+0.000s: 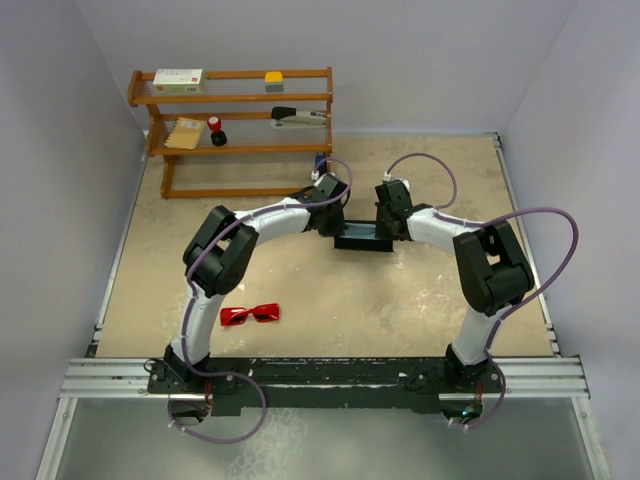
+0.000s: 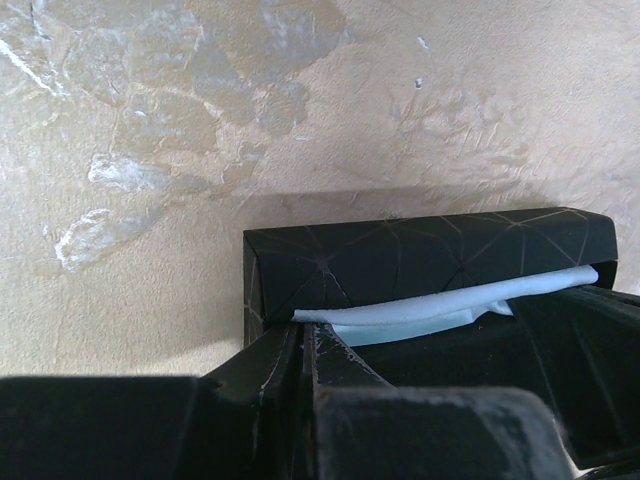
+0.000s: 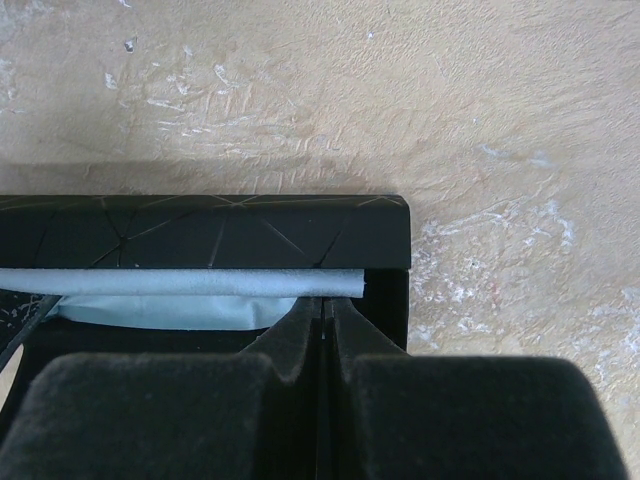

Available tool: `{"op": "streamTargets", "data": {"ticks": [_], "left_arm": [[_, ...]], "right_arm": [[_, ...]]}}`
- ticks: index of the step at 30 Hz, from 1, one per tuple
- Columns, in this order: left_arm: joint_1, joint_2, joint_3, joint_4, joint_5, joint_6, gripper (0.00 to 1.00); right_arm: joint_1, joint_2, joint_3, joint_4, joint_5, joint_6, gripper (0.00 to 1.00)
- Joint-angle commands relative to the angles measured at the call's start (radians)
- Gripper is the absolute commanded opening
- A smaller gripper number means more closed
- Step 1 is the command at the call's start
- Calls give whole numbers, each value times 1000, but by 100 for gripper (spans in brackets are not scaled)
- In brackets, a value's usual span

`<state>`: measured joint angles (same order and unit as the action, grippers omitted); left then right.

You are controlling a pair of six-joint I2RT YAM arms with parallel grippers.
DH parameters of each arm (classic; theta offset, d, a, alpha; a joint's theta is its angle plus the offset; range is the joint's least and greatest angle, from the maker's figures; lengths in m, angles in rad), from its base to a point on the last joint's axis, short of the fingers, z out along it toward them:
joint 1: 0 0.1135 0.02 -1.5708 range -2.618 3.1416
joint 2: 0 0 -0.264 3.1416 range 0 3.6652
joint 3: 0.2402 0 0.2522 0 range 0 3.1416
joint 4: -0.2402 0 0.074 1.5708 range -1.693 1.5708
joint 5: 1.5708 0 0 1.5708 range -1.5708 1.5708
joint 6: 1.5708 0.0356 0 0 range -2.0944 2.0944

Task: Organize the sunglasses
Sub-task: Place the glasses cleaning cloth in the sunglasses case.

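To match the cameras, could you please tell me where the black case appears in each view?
Top external: black case at picture centre.
Left wrist: case lower right, reaching right edge.
Right wrist: case left of centre, cut by left edge.
Shared: light blue cloth inside it, both wrist views.

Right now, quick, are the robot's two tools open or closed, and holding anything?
Left tool: closed, holding nothing, tips in the black case.
Right tool: closed, holding nothing, tips in the same black case.
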<state>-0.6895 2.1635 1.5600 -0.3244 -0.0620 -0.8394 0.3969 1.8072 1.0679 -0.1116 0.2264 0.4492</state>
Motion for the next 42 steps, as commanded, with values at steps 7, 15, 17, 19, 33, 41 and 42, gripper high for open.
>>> {"op": "streamTargets", "data": {"ticks": [7, 15, 17, 19, 33, 41, 42], "left_arm": [[2, -17, -11, -121, -52, 37, 0], [4, 35, -12, -63, 19, -7, 0], [2, 41, 4, -85, 28, -9, 0], [0, 4, -27, -70, 18, -20, 0], [-8, -72, -89, -64, -15, -27, 0], [-8, -68, -45, -89, -17, -21, 0], [-8, -69, -37, -97, -17, -21, 0]], "right_arm": [[-2, -48, 20, 2, 29, -23, 0], [-1, -21, 40, -2, 28, -23, 0], [2, -30, 41, -7, 23, -25, 0], [2, -55, 24, 0, 22, -26, 0], [14, -84, -1, -1, 11, -24, 0], [32, -108, -18, -15, -3, -12, 0], [34, -111, -20, -17, -5, -10, 0]]}}
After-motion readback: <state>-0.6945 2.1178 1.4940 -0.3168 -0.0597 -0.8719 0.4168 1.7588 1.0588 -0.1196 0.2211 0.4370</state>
